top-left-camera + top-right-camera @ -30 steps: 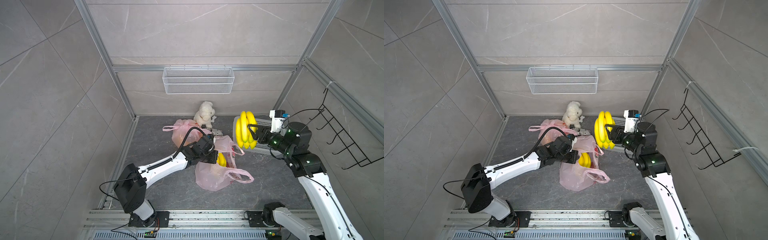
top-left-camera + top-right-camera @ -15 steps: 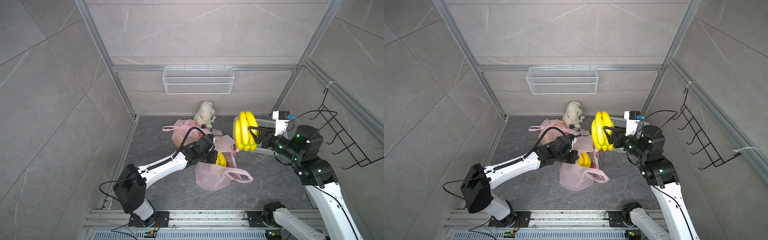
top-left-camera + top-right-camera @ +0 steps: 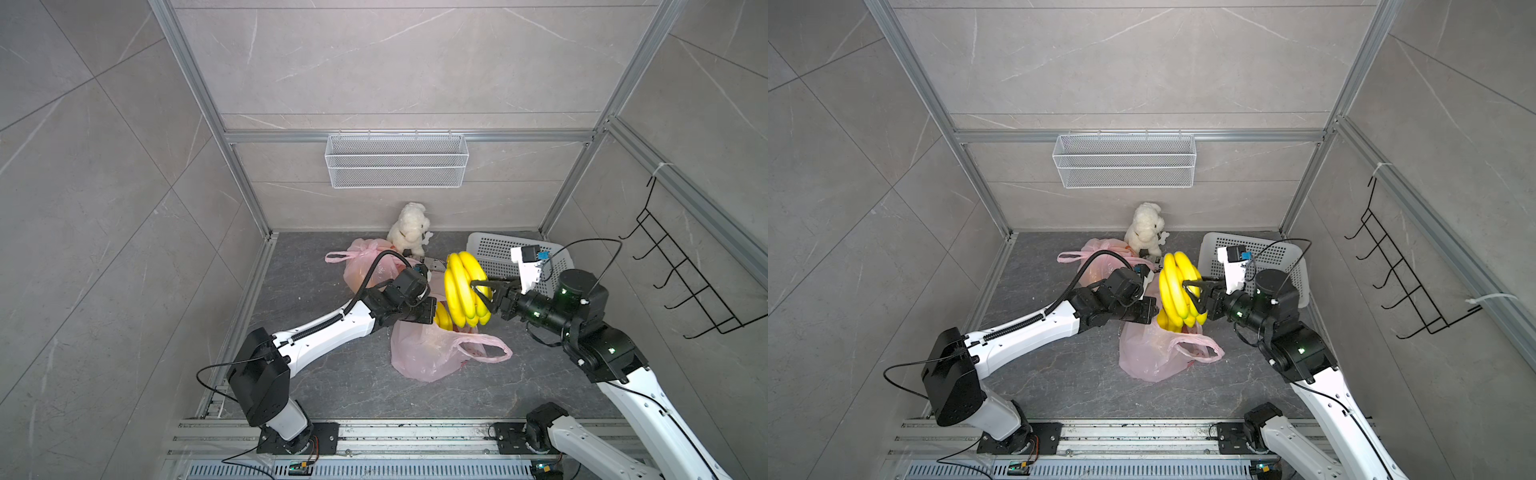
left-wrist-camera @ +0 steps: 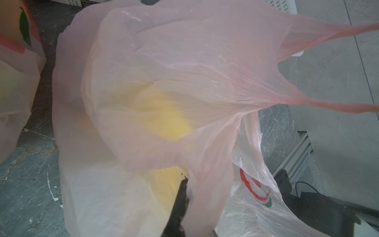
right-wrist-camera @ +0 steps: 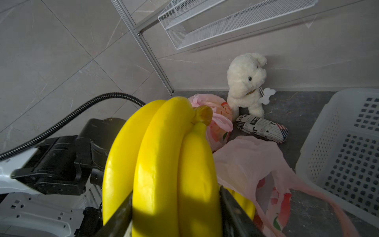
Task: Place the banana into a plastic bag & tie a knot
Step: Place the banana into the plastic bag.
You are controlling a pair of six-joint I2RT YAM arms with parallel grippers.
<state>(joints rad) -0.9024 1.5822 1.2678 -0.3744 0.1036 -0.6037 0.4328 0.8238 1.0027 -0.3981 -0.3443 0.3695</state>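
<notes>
A bunch of yellow bananas (image 3: 463,291) (image 3: 1177,293) (image 5: 164,164) hangs in the air, with my right gripper (image 3: 482,291) (image 3: 1194,295) (image 5: 176,205) shut on it, one finger on each side. Just below it a pink plastic bag (image 3: 428,353) (image 3: 1150,353) (image 4: 164,82) (image 5: 246,160) lies on the floor. My left gripper (image 3: 1148,309) (image 4: 188,197) is shut on the bag's film and holds one edge up. A second yellow banana (image 3: 441,318) (image 4: 168,123) shows through the film inside the bag.
A white perforated basket (image 3: 498,253) (image 5: 348,143) stands at the back right. A white plush dog (image 3: 409,226) (image 5: 246,82), a newsprint-patterned roll (image 5: 260,128) and another filled pink bag (image 3: 365,266) sit at the back. A wire shelf (image 3: 397,162) and a hook rack (image 3: 685,282) hang on the walls.
My right arm has carried the banana bunch leftward and lower, from over the basket to above the bag's mouth. The left arm has stayed put, holding the bag.
</notes>
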